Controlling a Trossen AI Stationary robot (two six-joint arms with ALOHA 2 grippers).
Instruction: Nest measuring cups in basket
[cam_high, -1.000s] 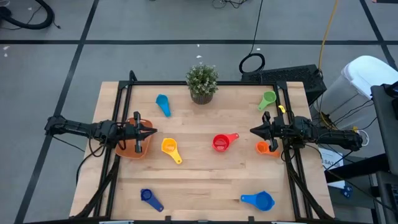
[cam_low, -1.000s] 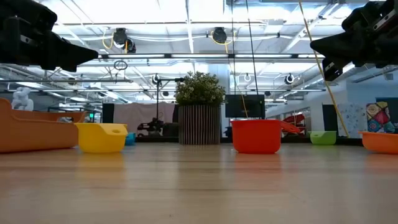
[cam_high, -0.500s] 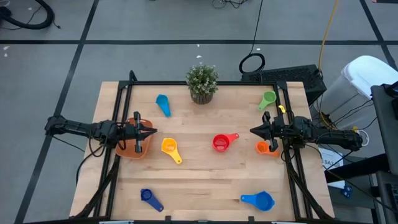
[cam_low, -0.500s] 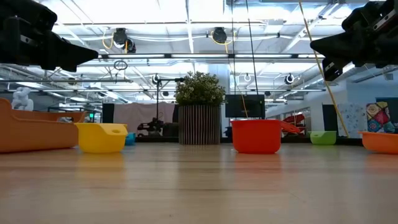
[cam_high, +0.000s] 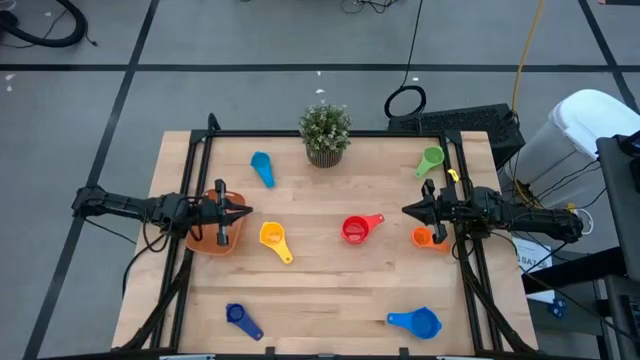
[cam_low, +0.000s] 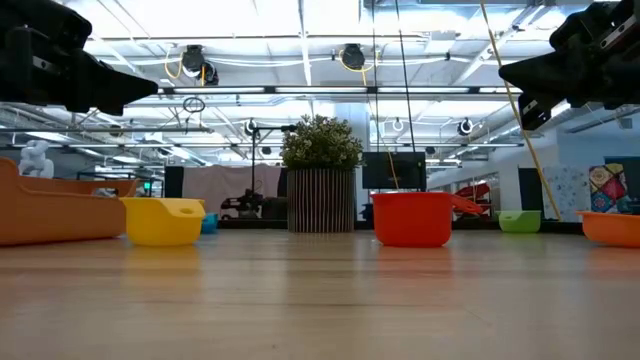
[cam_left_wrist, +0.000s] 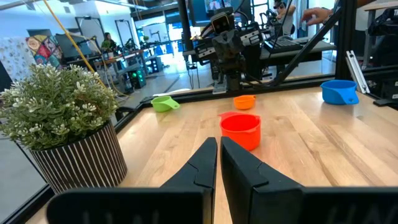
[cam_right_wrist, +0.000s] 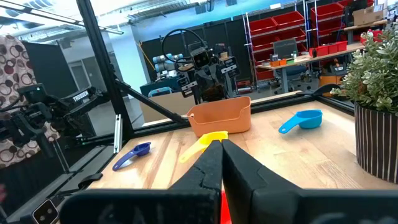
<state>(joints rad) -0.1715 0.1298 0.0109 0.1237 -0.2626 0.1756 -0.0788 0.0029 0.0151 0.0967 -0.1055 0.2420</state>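
Seen from above, the left gripper (cam_high: 242, 211) hangs closed and empty over the shallow orange plastic basket (cam_high: 203, 240) at the wooden bench's (cam_high: 320, 290) left edge. The right gripper (cam_high: 408, 210), also closed and empty, hangs beside the small orange plastic measuring cup (cam_high: 424, 237) at mid right. The remaining cups lie scattered, none in the basket.
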